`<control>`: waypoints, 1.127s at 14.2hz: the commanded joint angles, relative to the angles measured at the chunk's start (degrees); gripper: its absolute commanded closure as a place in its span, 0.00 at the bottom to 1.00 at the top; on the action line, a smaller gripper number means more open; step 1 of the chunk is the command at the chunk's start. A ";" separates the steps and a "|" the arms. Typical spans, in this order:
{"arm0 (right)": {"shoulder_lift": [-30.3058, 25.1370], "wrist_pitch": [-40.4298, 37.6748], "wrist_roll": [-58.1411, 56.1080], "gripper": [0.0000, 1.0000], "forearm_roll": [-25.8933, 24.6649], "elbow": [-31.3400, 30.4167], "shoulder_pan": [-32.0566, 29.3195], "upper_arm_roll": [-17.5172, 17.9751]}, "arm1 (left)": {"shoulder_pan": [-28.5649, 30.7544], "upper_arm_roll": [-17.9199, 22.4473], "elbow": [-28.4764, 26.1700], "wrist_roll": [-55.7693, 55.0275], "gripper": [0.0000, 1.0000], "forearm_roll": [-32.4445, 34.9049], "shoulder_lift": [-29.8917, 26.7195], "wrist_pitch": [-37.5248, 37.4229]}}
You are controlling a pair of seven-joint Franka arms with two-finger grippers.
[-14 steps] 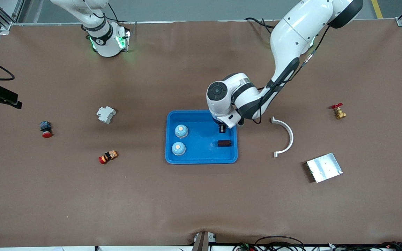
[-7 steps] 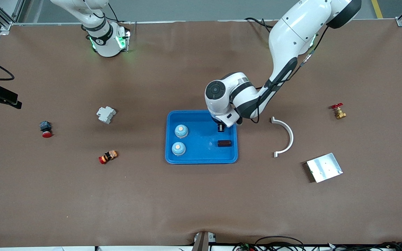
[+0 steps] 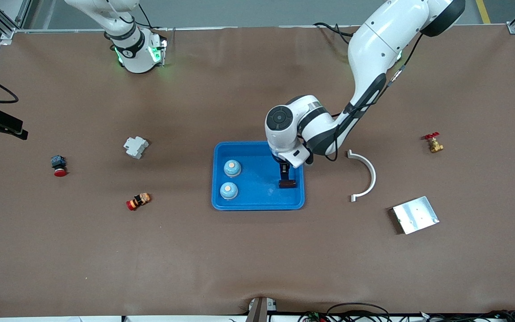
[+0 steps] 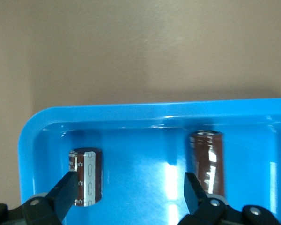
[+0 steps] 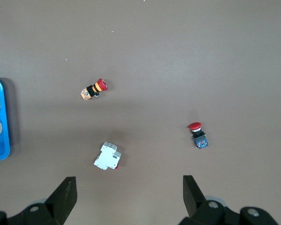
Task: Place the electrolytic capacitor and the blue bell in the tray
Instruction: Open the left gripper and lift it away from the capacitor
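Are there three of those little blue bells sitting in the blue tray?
No, the front view shows only two blue bells in the tray, one nearer the front camera than the other, at the right arm's end.

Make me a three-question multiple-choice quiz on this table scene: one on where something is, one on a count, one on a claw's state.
1. Where do the blue bells sit?
A) in the blue tray
B) on the silver plate
C) beside the brass valve

2. How many capacitors lie in the blue tray?
A) one
B) two
C) four

3. How is the left claw?
A) shut on a capacitor
B) open over the blue tray
C) open over the silver plate

Answers:
1 A: both bells stand inside the tray's rim.
2 B: the left wrist view shows two brown cylinders lying on the tray floor.
3 B: its fingers stand apart with nothing gripped between them.
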 commanded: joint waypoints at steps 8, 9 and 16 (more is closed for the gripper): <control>-0.77 -0.32 -0.07 0.00 0.53 -0.49 -0.78 0.40 | 2.73 -0.82 2.27 24.58 0.00 -1.79 -5.45 -3.11; -0.77 -0.32 -0.07 0.00 0.53 -0.49 -0.78 0.40 | 2.74 -0.82 2.35 27.31 0.00 -1.88 -5.90 -3.11; -0.77 -0.32 -0.07 0.00 0.70 -0.40 -0.69 0.40 | 4.76 -0.73 4.11 47.60 0.00 -1.88 -7.56 -3.55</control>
